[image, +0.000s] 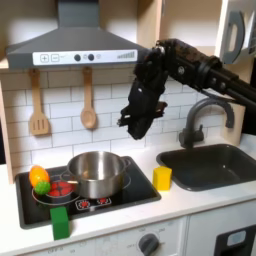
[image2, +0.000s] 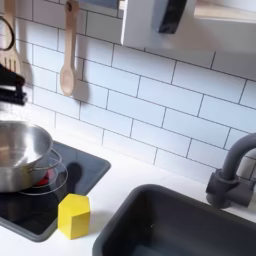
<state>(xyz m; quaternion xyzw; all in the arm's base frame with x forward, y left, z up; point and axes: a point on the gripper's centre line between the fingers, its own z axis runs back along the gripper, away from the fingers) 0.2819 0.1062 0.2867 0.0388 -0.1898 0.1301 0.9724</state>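
My black gripper hangs in the air above and to the right of the silver pot in the first exterior view, fingers pointing down, touching nothing. Its fingers are too dark to separate and I see nothing held. In the second exterior view a bit of the gripper pokes in at the left edge above the pot. The pot stands on the black stove top. A yellow block sits upright at the stove's right edge.
An orange and green fruit lies at the stove's left, a green block at its front. A sink with a grey faucet is on the right. A wooden spatula and spoon hang on the tiled wall.
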